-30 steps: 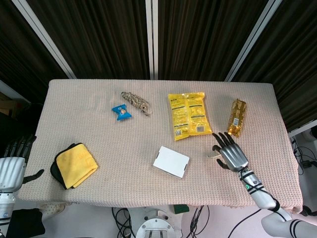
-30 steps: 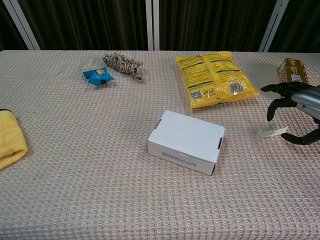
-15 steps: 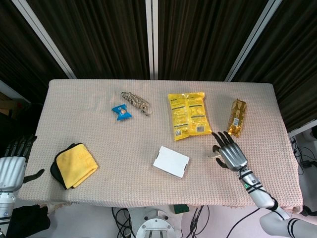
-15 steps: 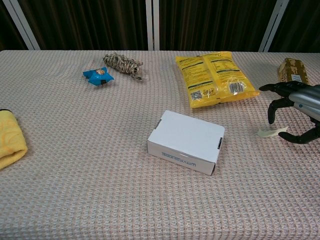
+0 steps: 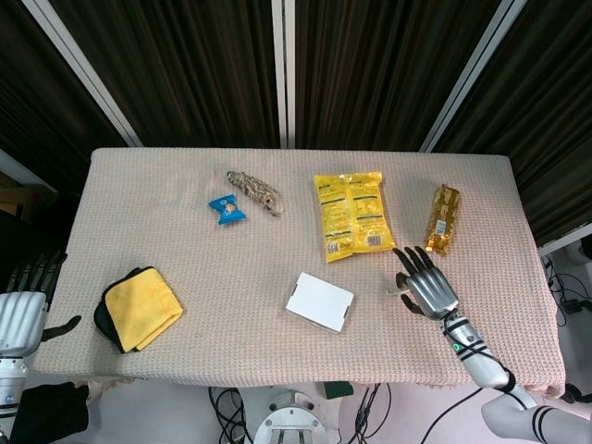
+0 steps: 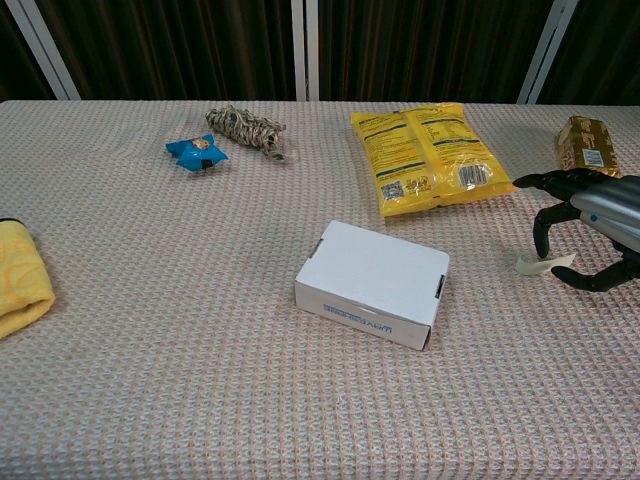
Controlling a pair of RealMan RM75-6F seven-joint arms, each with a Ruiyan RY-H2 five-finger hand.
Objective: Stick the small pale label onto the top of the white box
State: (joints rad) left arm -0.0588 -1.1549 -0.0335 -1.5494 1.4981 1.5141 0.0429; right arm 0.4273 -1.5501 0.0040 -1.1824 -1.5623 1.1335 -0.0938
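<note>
The white box (image 5: 320,301) (image 6: 372,280) lies flat near the table's front middle, its top bare. To the right of it the small pale label (image 5: 398,292) (image 6: 540,263) lies on the cloth, slightly curled. My right hand (image 5: 427,287) (image 6: 590,225) hovers over the label with fingers spread; one fingertip (image 6: 541,243) comes down on the label's left end and the thumb curves round its right side, apart from it. My left hand (image 5: 23,310) hangs off the table's left front corner, fingers apart and empty.
A yellow snack bag (image 5: 350,215) and a gold packet (image 5: 443,218) lie behind the right hand. A blue packet (image 5: 227,208) and a rope bundle (image 5: 252,190) sit at the back left. A yellow cloth (image 5: 139,308) lies at the front left.
My right hand has crept slightly left and lower over the label, bringing one fingertip down onto it. The label has barely shifted. The box and the left hand stay put.
</note>
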